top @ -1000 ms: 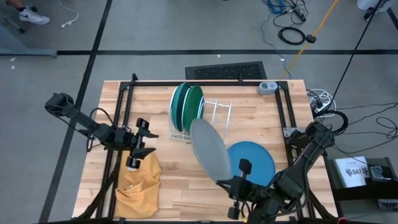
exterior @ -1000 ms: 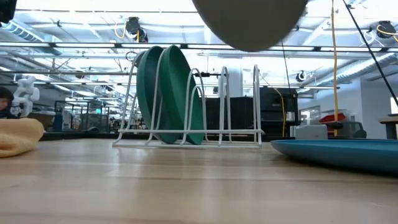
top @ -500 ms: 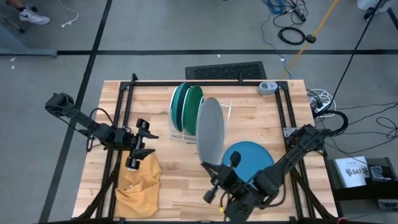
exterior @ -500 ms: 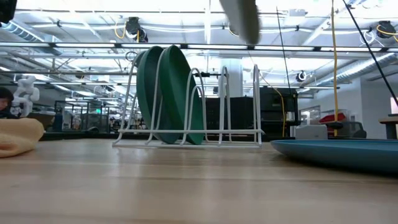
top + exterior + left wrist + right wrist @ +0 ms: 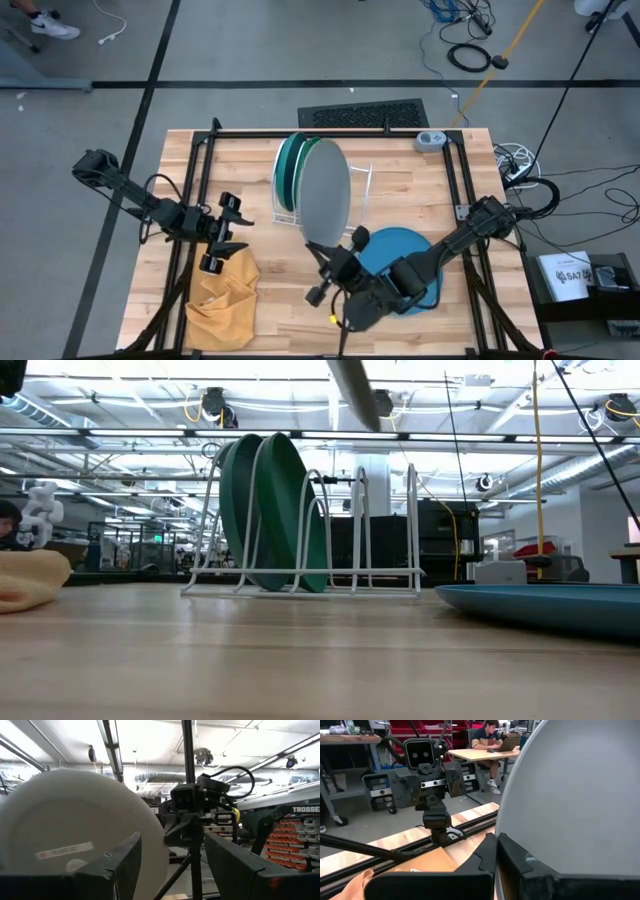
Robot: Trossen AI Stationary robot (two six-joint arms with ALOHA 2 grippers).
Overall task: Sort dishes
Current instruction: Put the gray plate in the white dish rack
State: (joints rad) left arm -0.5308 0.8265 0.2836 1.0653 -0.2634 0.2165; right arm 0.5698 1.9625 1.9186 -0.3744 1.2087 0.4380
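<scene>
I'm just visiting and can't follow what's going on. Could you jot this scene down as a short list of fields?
In the rack: dark green plate and teal plate, upright in the white wire rack
Right hand: shut on the grey plate, held above the rack
Lying flat: light blue plate
Left hand: open, above the mustard-yellow cloth

Only one text was legible. In the left wrist view, white capital letters reading "TROSSE" stood on a dark panel [image 5: 305, 810] in the room beyond the table, cut off by the picture's edge. A pale label strip [image 5: 64, 850] on the underside of the grey plate [image 5: 70, 830] carried print that could not be read. In the high view, a white box [image 5: 566, 275] beside the table bore dark markings too small to read. No numbers or signs were readable elsewhere.
</scene>
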